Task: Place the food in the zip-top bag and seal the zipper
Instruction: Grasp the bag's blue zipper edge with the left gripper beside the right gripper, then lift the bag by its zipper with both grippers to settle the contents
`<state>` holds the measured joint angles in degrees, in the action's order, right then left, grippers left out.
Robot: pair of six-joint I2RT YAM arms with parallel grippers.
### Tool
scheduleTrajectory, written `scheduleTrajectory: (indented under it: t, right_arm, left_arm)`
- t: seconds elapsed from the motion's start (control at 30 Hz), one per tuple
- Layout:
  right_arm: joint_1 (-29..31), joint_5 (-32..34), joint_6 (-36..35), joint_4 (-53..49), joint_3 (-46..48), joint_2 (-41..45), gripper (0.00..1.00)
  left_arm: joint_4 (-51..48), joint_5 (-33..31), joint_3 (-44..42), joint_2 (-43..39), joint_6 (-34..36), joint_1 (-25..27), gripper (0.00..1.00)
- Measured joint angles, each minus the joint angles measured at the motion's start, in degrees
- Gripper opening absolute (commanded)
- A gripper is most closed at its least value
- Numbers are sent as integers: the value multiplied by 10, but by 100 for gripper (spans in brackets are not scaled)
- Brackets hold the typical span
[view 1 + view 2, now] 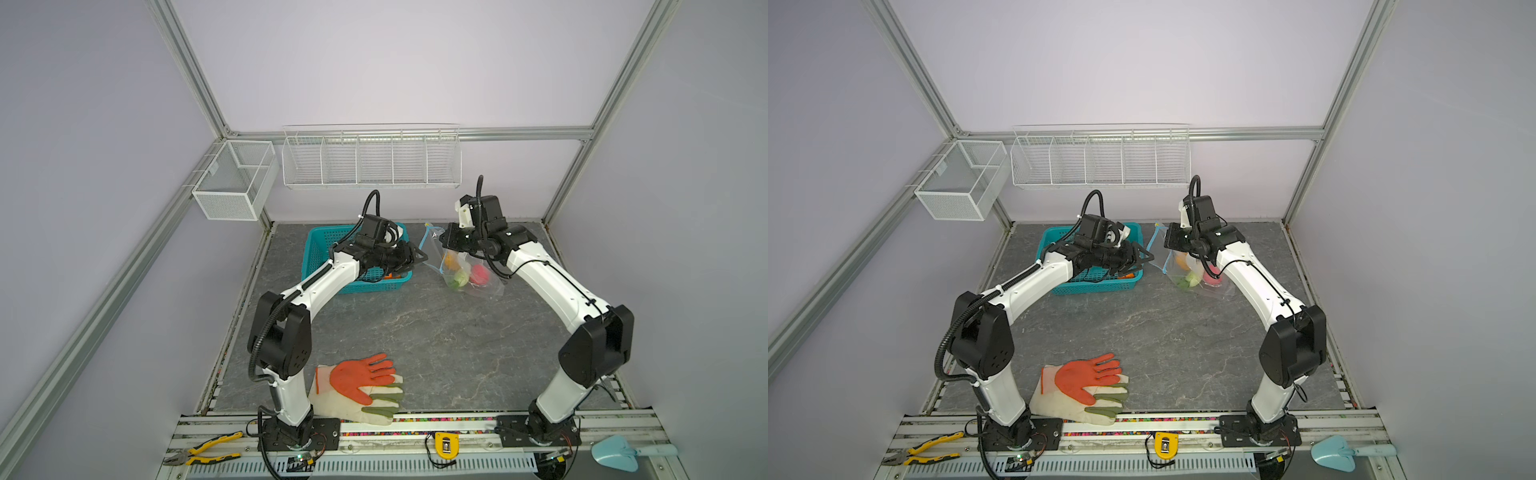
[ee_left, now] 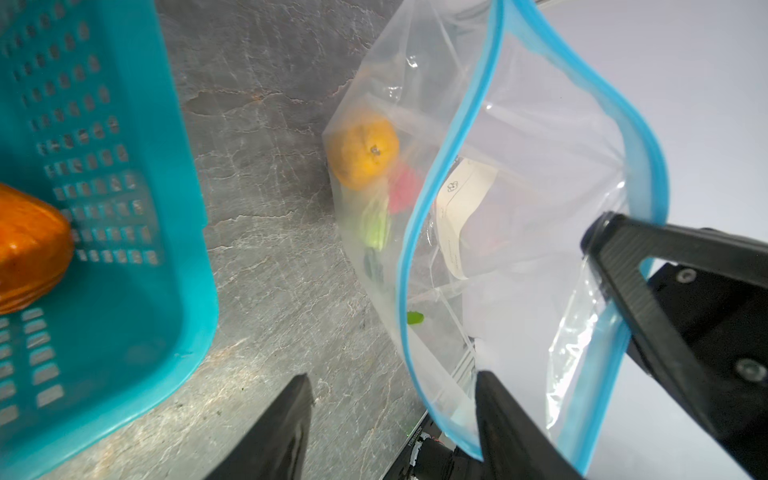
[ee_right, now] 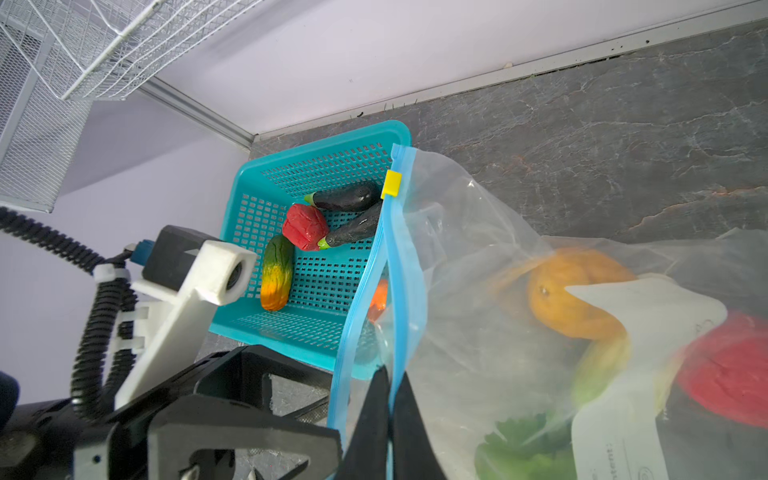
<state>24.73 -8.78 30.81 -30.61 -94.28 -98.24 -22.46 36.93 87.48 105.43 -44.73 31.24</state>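
The clear zip-top bag (image 1: pixel 478 286) stands right of the teal basket (image 1: pixel 316 249) with its mouth open. My right gripper (image 3: pixel 390 374) is shut on the far strip of the blue zipper (image 3: pixel 399 257), below its yellow slider tab (image 3: pixel 391 183). My left gripper (image 2: pixel 392 382) is open at the mouth; the near zipper strip (image 2: pixel 457 137) runs between its fingers, one finger (image 2: pixel 503 415) inside the bag. An orange (image 2: pixel 363 151), a red piece (image 1: pixel 478 274) and a green piece (image 1: pixel 459 277) of food lie in the bag. A red pepper (image 3: pixel 305 227), dark eggplants (image 3: pixel 345 197) and a cucumber (image 3: pixel 276 278) lie in the basket.
Orange-and-white gloves (image 1: pixel 357 382) lie at the front by the left arm's base. Wire racks (image 1: pixel 370 158) hang on the back wall and a mesh box on the left wall. Pliers (image 1: pixel 208 451), a yellow tape measure (image 1: pixel 446 444) and a blue trowel (image 1: pixel 623 453) rest on the front rail.
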Motion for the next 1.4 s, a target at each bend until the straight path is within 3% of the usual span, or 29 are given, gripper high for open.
scheduleTrajectory:
  t: [0.27, 0.43, 0.6, 1.4]
  right_arm:
    - [0, 4, -5, 0, 11, 12, 6]
    - [-1, 6, -9, 0, 13, 17, 7]
    - [-9, 10, -9, 0, 13, 25, 7]
    - [-74, 37, -20, -5, 24, 94, 6]
  left_arm:
    - [-1, 3, 33, 16, 0, 1, 19]
    - [0, 6, 42, 17, -5, 1, 6]
    - [3, 11, 53, 19, -18, 3, 0]
    - [8, 37, 256, 83, -60, 52, 0]
